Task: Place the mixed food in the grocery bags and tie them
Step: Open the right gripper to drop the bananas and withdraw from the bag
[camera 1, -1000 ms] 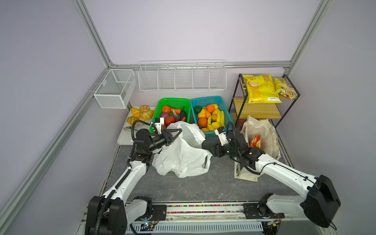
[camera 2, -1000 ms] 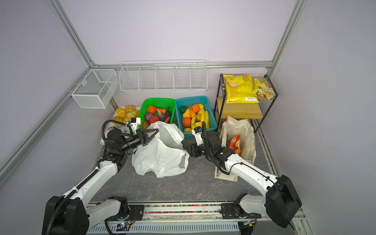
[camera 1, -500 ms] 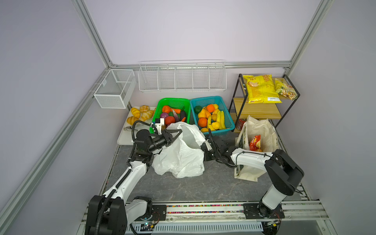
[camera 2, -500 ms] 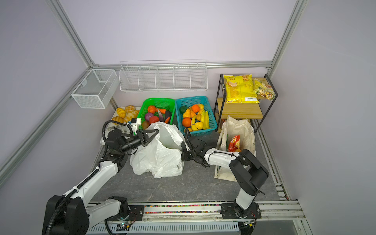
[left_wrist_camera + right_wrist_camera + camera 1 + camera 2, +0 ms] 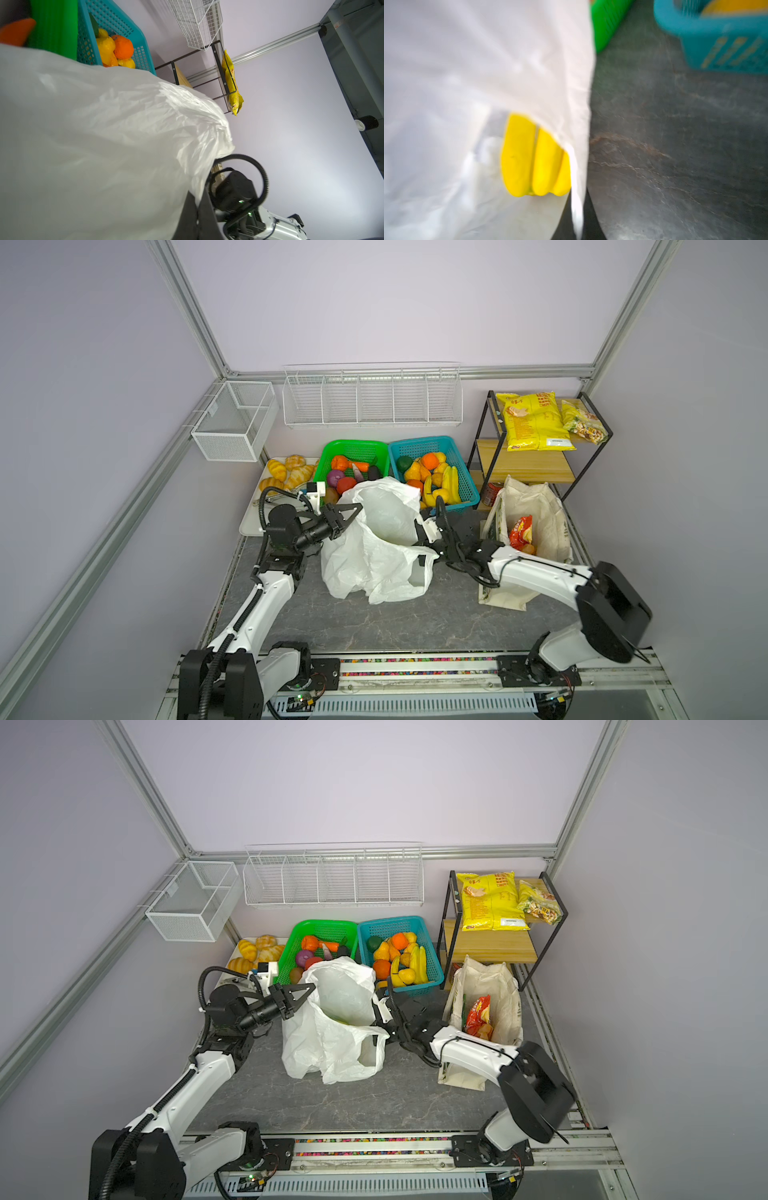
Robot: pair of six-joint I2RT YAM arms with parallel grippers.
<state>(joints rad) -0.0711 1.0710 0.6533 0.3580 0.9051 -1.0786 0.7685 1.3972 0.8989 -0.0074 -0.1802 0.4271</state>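
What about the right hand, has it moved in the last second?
Yes. The right hand shifted left, away from the canvas tote and down to the white bag rim.

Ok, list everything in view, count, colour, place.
thin white plastic bag: one, white, table centre
yellow toy bananas: one bunch, yellow, inside that bag
cream canvas tote: one, cream, right of the bag
red snack packet: one, red, in the tote
green plastic basket: one, green, at back, holding vegetables
teal plastic basket: one, teal, beside it, holding fruit
golden bread rolls: several, golden, back-left tray
big yellow chip bag: one, yellow, shelf top
white wire racks: two, white, on walls
left fingers: black, shut on bag's left rim
right fingers: black, shut on right rim
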